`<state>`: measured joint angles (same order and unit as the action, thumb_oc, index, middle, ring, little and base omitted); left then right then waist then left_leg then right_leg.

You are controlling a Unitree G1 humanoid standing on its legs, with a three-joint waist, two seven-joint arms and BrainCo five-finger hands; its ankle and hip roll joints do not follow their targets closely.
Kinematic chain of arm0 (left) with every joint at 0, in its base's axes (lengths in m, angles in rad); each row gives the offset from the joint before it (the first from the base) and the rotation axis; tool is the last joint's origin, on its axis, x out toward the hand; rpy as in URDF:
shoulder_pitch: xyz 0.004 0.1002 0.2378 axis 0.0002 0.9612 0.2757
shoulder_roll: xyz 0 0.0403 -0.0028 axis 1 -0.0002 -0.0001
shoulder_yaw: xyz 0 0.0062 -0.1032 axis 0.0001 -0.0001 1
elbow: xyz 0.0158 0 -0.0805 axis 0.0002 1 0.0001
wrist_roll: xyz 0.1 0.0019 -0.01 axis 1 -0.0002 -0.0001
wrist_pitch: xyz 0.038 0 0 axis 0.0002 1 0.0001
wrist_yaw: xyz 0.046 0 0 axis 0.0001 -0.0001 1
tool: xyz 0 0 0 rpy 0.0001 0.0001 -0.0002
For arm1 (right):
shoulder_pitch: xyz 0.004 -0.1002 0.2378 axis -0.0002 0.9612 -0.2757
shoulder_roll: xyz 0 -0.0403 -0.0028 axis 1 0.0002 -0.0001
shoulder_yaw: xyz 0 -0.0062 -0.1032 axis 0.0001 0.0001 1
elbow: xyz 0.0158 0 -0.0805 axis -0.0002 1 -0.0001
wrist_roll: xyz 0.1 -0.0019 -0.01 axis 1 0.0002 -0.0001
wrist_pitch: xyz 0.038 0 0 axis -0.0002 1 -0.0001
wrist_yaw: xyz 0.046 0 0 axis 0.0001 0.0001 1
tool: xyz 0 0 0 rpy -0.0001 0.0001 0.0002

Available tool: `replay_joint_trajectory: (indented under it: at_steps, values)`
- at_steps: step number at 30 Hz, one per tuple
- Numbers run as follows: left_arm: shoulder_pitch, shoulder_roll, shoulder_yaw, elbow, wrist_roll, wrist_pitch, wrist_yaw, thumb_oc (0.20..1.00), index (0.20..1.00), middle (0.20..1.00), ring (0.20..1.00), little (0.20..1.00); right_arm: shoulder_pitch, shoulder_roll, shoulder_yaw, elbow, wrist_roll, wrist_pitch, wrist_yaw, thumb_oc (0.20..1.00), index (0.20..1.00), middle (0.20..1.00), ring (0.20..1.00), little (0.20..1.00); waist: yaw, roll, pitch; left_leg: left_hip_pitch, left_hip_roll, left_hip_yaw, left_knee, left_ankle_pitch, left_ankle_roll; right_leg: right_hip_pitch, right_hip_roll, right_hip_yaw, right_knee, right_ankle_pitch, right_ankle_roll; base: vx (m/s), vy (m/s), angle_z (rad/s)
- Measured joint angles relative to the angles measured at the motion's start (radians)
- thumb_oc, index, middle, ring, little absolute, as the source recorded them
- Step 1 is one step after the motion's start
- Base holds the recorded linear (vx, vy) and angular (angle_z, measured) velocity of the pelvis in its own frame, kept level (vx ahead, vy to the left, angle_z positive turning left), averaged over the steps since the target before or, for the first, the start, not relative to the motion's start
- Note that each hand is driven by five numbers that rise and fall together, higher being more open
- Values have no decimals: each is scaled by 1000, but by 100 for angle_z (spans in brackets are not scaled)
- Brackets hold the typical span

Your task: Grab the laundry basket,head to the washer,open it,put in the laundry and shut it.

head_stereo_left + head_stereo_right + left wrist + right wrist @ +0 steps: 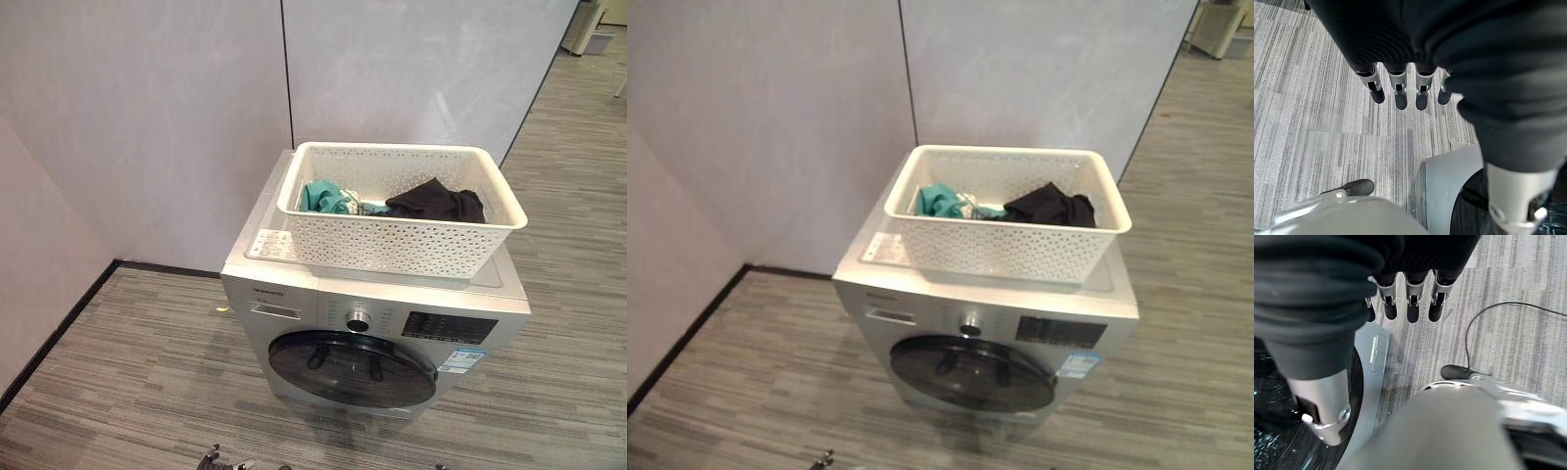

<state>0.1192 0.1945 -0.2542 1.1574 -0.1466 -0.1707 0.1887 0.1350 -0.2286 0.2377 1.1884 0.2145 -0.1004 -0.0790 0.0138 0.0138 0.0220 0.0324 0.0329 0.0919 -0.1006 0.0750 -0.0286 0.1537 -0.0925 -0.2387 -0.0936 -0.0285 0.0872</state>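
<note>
Basket: you have a white laundry basket (400, 235) sitting on top of the washer (294, 294), set toward its back and right side; rectangular, plastic, walls pierced all over with small holes, a smooth rolled rim.
Laundry: inside the basket you can see a teal cloth (327, 199) on the left and a black garment (437, 203) on the right, both crumpled, with a small pale item between them.
Washer: silver front-loader, round dark glass door (353, 368) closed, a knob and a dark display panel above it, a drawer at the front left.
Left hand (1400, 85): hangs low over the floor (1327, 122) beside the washer; your fingers (1400, 98) are straight, side by side, holding nothing.
Right hand (1410, 298): hangs the same way near the washer's front; fingers (1411, 311) straight and empty.
Floor: grey striped planks.
Walls: pale smooth panels (147, 117) with a dark seam.
</note>
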Motion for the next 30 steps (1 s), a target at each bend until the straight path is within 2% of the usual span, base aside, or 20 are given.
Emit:
replay_joint_trajectory:
  at_steps: [30]
  values:
    - [-1, 2, 4, -1, -2, 1, -6, 1000, 1000, 1000, 1000, 1000, -4, 0, -21, 42, 7, 17, -2, 1000, 1000, 1000, 1000, 1000, -1, -3, 1, -2, 4, 8, 0, 2, -3, -9, 2, 9, 0, 3, -5, 5, 21, -1]
